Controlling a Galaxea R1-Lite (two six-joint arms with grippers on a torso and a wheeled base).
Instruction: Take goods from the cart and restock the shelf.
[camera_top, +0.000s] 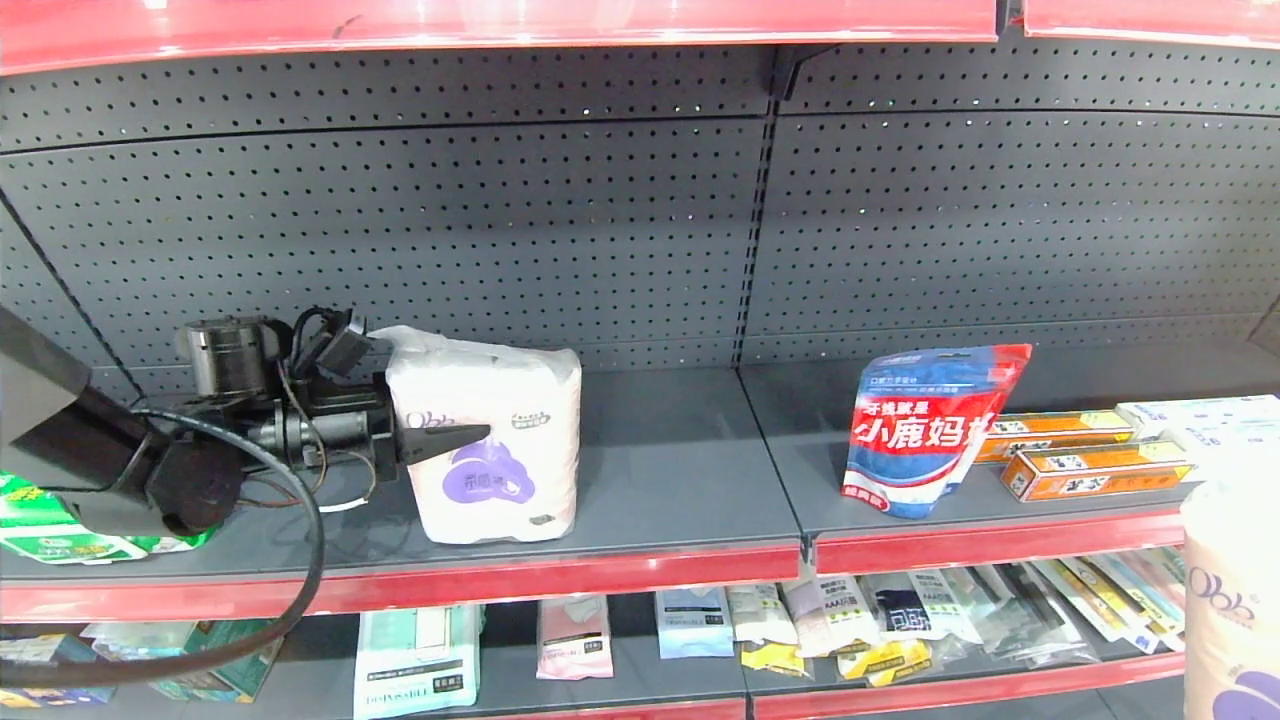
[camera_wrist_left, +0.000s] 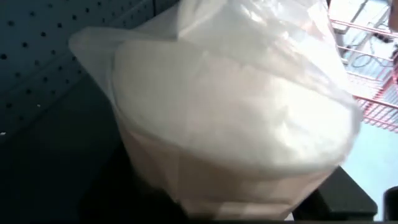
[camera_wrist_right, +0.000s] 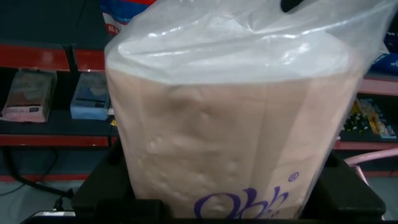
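Left claw (camera_top: 462, 425) clamps tissue pack (camera_top: 520, 470) near shelf (camera_top: 680, 470) front edge, open room beside; right claw (camera_wrist_right: 227, 205) grips second pack (camera_wrist_right: 236, 124).

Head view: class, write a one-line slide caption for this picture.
Left gripper holds a toilet-paper pack upright on the grey shelf; a second pack shows at the right edge.

Back wall: I see a dark grey pegboard panel (camera_top: 560, 220), split by a slotted upright (camera_top: 752, 220)
Deck: a grey shelf board (camera_top: 680, 470) fronted by a red price rail (camera_top: 560, 575)
Above: an upper red rail (camera_top: 500, 25), with light glaring off its top edge
Below: I make out a lower tier (camera_top: 510, 650) in the same grey
Floor: pale floor (camera_wrist_right: 18, 199), smooth, under the racks
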